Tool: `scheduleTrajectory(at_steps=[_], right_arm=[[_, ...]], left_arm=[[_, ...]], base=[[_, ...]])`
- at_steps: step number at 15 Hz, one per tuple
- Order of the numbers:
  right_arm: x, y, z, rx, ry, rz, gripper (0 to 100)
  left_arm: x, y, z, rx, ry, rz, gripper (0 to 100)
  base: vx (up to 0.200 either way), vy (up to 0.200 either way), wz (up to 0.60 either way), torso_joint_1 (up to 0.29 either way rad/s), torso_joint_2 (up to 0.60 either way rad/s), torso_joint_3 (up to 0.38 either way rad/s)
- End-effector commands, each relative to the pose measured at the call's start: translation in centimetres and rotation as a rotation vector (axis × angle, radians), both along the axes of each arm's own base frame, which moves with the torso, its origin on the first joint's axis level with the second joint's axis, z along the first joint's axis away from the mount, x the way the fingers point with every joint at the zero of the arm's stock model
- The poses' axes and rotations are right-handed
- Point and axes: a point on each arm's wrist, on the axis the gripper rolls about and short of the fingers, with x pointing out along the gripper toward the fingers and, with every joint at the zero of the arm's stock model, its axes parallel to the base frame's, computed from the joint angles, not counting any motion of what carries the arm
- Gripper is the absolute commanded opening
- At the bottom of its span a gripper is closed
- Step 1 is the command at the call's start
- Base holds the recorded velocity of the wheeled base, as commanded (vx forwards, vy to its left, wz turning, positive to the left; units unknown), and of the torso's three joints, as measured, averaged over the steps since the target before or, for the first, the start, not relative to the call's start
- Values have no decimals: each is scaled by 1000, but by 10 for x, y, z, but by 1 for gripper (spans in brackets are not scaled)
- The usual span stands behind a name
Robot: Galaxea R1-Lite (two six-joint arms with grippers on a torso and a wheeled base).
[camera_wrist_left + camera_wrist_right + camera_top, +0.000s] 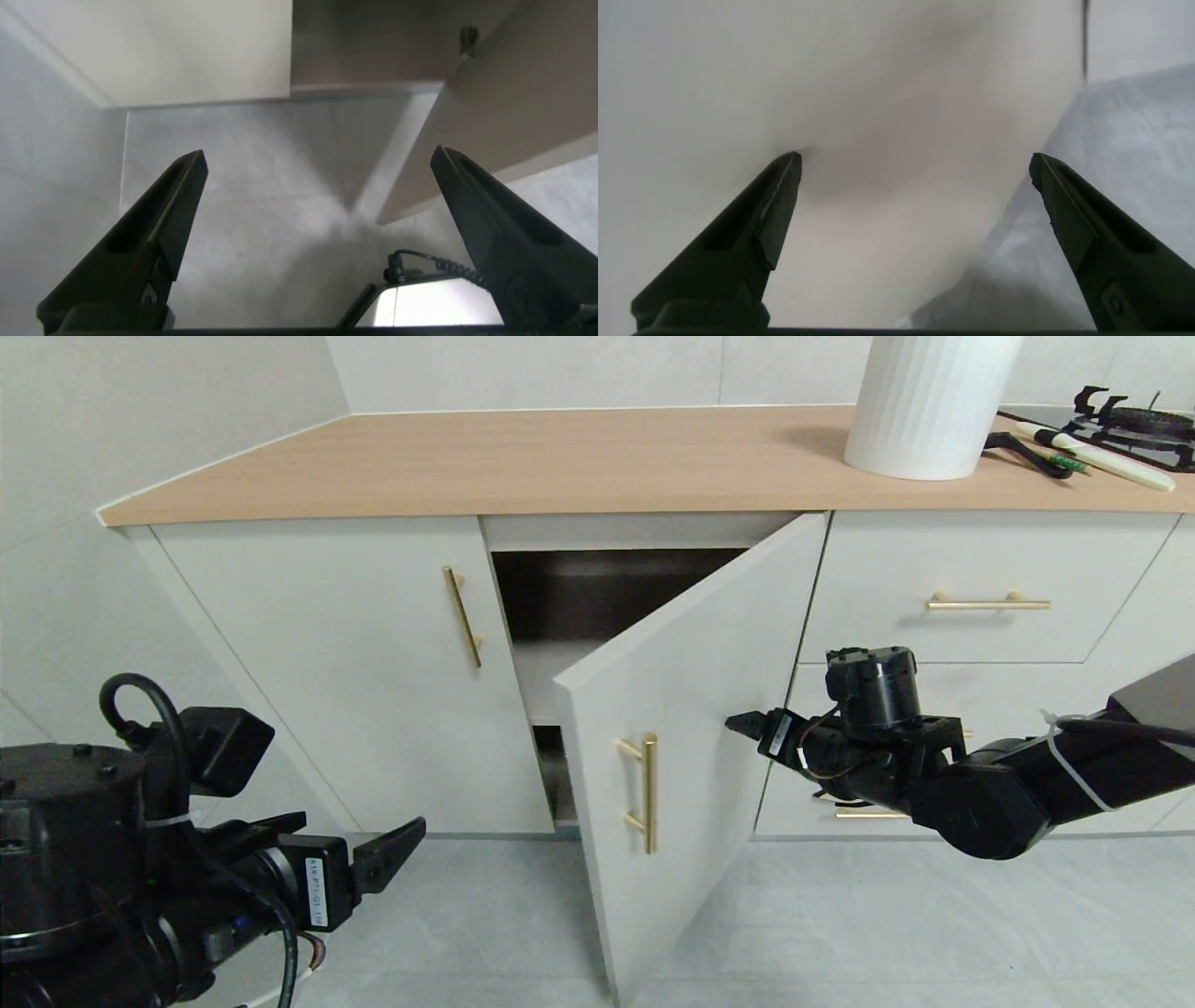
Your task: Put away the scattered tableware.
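Cabinet door [691, 709] ajar below a wooden countertop [513, 457], gold bar handle [647, 791] on its outer face, dark interior and pale shelf [541, 672] exposed behind it. Right gripper [747, 723] [915, 163] level with the hinge side of that door, fingers spread wide and holding nothing, tips close to the white panel; contact impossible to judge. Left gripper [401, 845] [318, 163] low at left above grey tiled floor [887, 915], fingers likewise parted and empty, well apart from the door. Scattered tableware up on the countertop at far right: white-handled utensil [1097, 455] and black-handled utensil [1027, 453] side by side, just beside a tall white ribbed container [924, 406] and near a black stove grate [1134, 425]. Neighbouring door [345, 672] at left shut. Drawer front [980, 569] with gold pull [988, 605] at right of the opening, above the right arm.
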Motion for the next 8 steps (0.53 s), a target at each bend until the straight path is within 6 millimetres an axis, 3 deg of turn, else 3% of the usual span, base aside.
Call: scheduleTrajectory(at_steps=[1,8], right_arm=[[1,2,-2,8,-9,0,100],[24,11,-5,69,-85,-138,100]], left_arm=[[0,-1,-1,5,5,-2,100],[-1,-1,-2,10,6,-7,100]], base=[[0,0,0,0,0,0],[0,0,0,0,0,0]])
